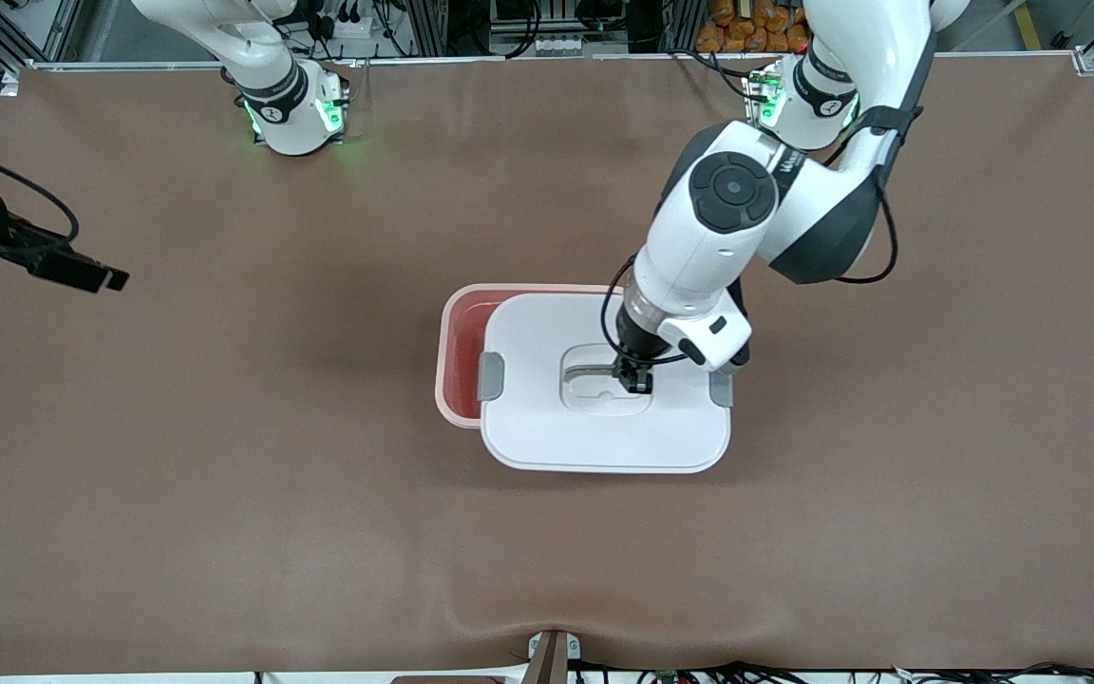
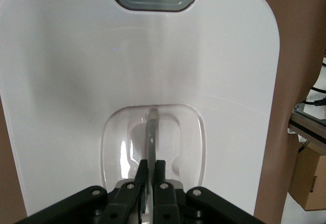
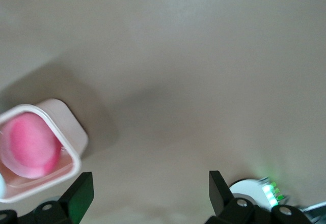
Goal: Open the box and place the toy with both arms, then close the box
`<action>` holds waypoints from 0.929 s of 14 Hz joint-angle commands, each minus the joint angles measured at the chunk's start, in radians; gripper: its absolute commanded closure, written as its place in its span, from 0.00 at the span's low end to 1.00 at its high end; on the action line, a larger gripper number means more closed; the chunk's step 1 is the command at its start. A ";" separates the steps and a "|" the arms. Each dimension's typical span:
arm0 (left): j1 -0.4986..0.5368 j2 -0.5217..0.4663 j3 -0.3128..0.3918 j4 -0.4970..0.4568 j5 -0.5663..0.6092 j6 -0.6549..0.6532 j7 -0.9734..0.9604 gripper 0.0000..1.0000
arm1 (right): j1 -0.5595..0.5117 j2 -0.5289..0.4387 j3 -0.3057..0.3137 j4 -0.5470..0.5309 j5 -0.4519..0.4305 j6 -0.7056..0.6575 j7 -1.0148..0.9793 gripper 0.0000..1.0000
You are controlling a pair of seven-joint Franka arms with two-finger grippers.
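The pink box [image 1: 460,356] stands mid-table. Its white lid [image 1: 604,432] lies askew over it, shifted toward the front camera and the left arm's end, so a strip of the tub shows open at the right arm's end. My left gripper [image 1: 635,380] is shut on the lid's grey handle [image 2: 152,132], seen close in the left wrist view [image 2: 152,164] above the lid [image 2: 66,81]. The pink toy [image 3: 30,145] lies inside the box [image 3: 74,137]. My right gripper [image 1: 103,275] hangs open over bare table at the right arm's end, nothing between its fingers [image 3: 151,183].
Grey side clips [image 1: 491,375] sit on the lid's ends. The two arm bases [image 1: 295,109] glow green along the table's farthest edge. A camera mount [image 1: 552,657] sticks up at the nearest edge. A cardboard carton [image 2: 310,178] stands off the table.
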 commanded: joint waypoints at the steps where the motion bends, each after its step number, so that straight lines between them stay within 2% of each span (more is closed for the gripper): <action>1: -0.035 0.043 0.012 0.046 0.019 0.025 -0.063 1.00 | 0.000 -0.074 0.011 -0.058 -0.081 0.013 -0.228 0.00; 5: -0.081 0.068 0.023 0.046 0.020 0.035 -0.125 1.00 | -0.003 -0.122 0.010 -0.062 -0.117 0.008 -0.420 0.00; 7: -0.108 0.077 0.032 0.046 0.025 0.055 -0.154 1.00 | -0.017 -0.172 0.011 -0.101 -0.117 0.010 -0.510 0.00; 10: -0.168 0.087 0.069 0.044 0.043 0.056 -0.177 1.00 | -0.040 -0.232 0.016 -0.156 -0.117 0.016 -0.534 0.00; 13: -0.183 0.091 0.072 0.039 0.072 0.056 -0.186 1.00 | -0.060 -0.274 0.025 -0.207 -0.115 0.020 -0.535 0.00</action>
